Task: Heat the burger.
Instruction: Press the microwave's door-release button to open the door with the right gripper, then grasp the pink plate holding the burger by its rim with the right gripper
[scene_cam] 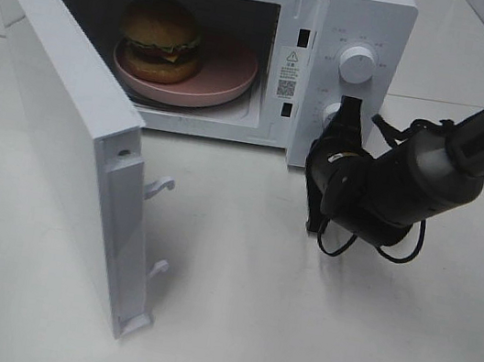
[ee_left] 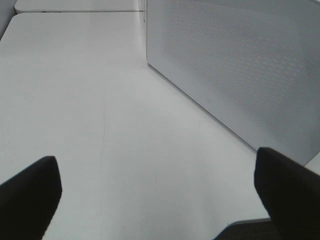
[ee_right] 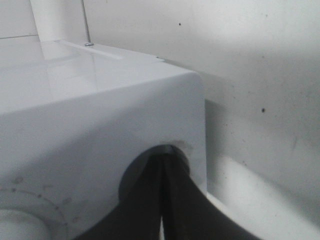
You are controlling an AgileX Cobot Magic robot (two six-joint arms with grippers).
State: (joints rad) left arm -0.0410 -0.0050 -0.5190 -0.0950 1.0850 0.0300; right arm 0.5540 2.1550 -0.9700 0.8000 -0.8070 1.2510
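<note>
Door point(scene_cam: 64, 133) hanging wide open, nearest. Right gripper point(scene_cam: 351, 106) pinched narrow at lower dial point(scene_cam: 331, 114); left gripper point(ee_left: 156, 162) spread wide, empty, beside microwave wall point(ee_left: 240, 75). Burger point(scene_cam: 161, 37) on pink plate point(scene_cam: 231, 77) inside, furthest. Risk: dial turned with door open, no heating; tips slipping off.

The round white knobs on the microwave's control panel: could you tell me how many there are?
2. The upper round white knob is in plain view; the lower knob, directly beneath it, is mostly hidden behind the right black end effector.
</note>
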